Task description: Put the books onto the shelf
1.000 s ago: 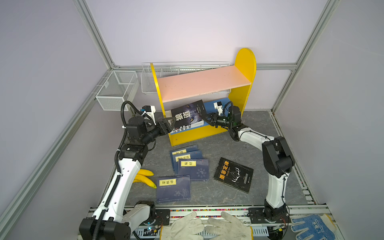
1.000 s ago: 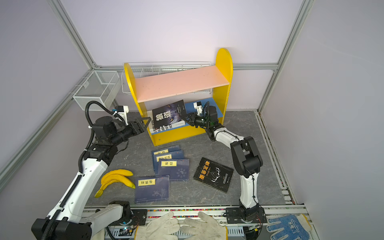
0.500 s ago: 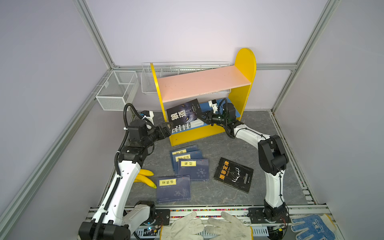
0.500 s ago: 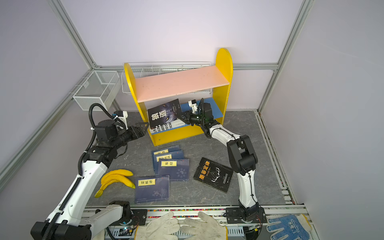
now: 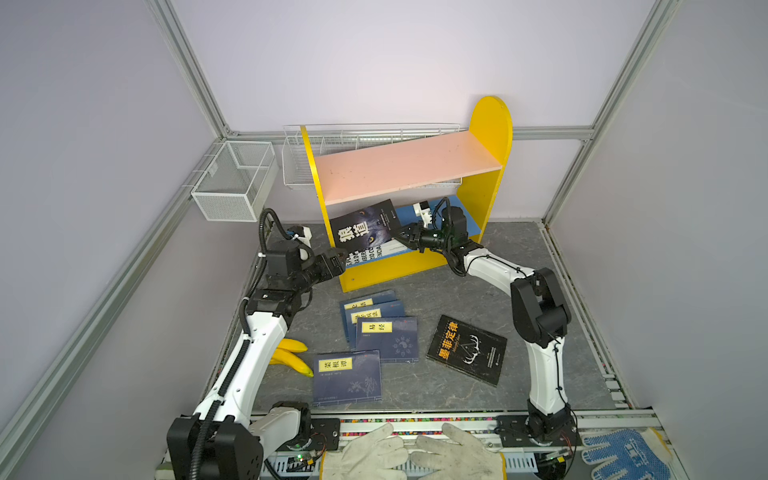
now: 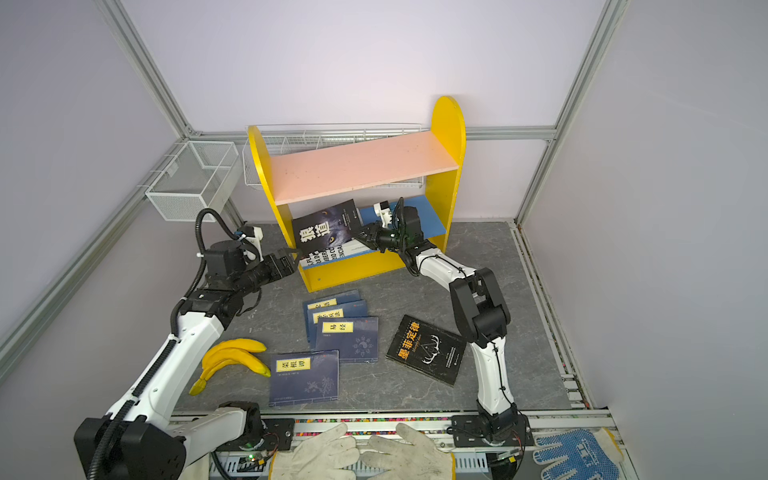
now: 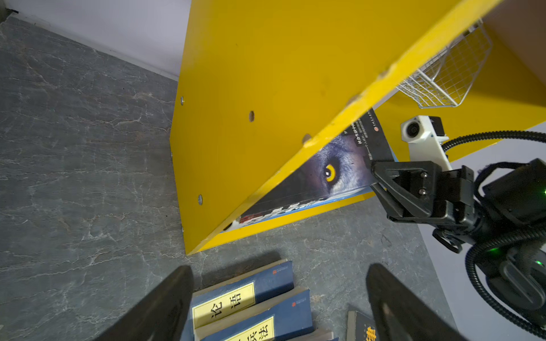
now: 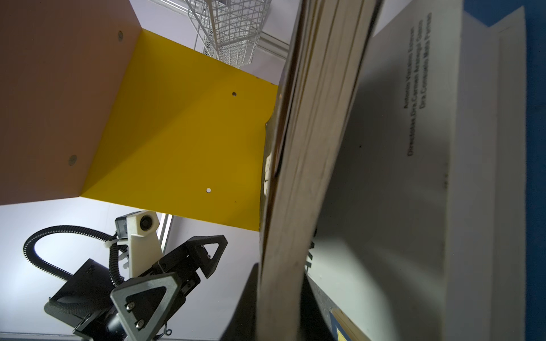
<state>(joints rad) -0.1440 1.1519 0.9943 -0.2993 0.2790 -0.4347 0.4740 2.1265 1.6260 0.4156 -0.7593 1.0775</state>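
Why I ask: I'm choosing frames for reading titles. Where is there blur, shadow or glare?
Right wrist view: the wolf-cover book, edge-on near the lens, is blurred and shades the white book. Left wrist view: the left gripper shows fingers as dark blur; that book's cover is sharp. Both top views: even light, no glare, titles on the navy books crisp.

Black book [image 5: 360, 231] aslant in yellow shelf [image 5: 490, 124]

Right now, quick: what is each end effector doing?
Left end effector: open, holding nothing.
Right end effector: closed on the black wolf-cover book.
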